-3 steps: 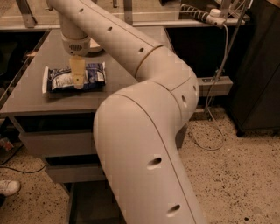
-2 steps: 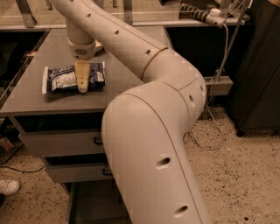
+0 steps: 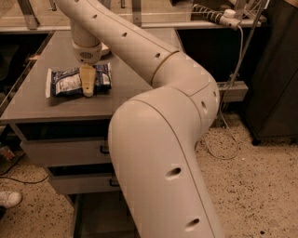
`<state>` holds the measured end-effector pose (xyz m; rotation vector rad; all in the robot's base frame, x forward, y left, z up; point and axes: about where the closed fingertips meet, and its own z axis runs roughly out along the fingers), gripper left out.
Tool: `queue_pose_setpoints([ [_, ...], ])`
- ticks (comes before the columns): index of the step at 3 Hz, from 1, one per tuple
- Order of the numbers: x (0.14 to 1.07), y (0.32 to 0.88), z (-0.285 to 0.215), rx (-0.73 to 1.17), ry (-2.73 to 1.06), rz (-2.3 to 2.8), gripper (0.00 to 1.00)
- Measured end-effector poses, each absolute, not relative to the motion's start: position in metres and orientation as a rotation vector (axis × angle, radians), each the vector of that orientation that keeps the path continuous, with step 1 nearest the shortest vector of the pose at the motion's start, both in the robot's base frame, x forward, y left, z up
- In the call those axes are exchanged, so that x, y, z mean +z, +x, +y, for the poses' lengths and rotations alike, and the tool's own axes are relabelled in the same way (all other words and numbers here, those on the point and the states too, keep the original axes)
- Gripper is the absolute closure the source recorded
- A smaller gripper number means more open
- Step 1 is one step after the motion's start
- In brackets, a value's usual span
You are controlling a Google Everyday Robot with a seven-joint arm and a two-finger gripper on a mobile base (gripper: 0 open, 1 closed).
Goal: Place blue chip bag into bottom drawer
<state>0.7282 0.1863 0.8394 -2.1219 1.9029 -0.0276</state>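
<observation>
The blue chip bag lies flat on the grey cabinet top, near its left front. My gripper points straight down from the wrist and sits on or just over the bag's right half. My large cream arm fills the middle of the view. Below the two upper drawers, the bottom drawer shows as a pulled-out grey tray, partly hidden by the arm.
A white shoe is on the speckled floor at the left. A power strip and hanging cables are at the back right. A dark cabinet stands at the right.
The gripper has shifted slightly right and down over the bag. The arm's elbow has swung to the right. The bag has stayed on the cabinet top.
</observation>
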Motion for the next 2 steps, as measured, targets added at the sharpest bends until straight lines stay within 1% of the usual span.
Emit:
queue_pose_setpoints([
  [2, 0.8394, 0.7282, 0.1863, -0.028, -2.122, 1.903, 0.89],
])
